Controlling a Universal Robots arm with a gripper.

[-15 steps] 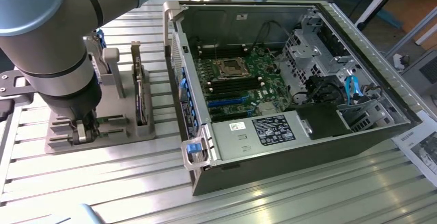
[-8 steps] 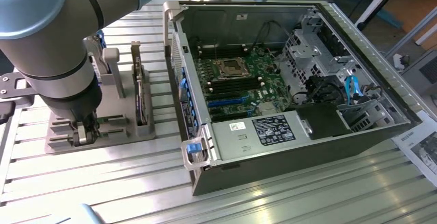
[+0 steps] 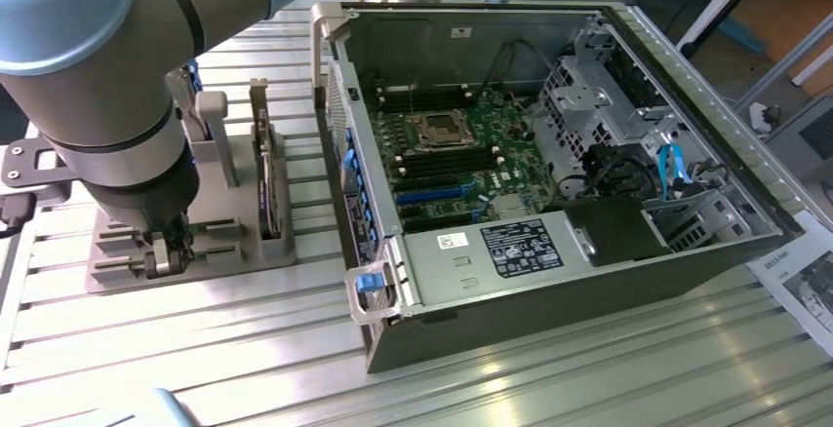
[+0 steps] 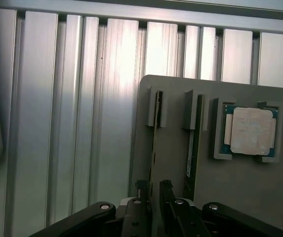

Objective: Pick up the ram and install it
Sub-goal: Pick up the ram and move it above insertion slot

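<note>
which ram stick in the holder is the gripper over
The ram stick farther from the processor chip: it sits inside the open gripper; the other stick stands beside the chip.

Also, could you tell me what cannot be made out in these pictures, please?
- Thin green ram stick: edge-on in the wrist view, so its chips are hidden; its near end sits behind the black gripper.
- Grey holder tray: partly behind the grey robot arm in the exterior view.
- Black memory slots on the motherboard: latches too small to read, exterior view.
</note>
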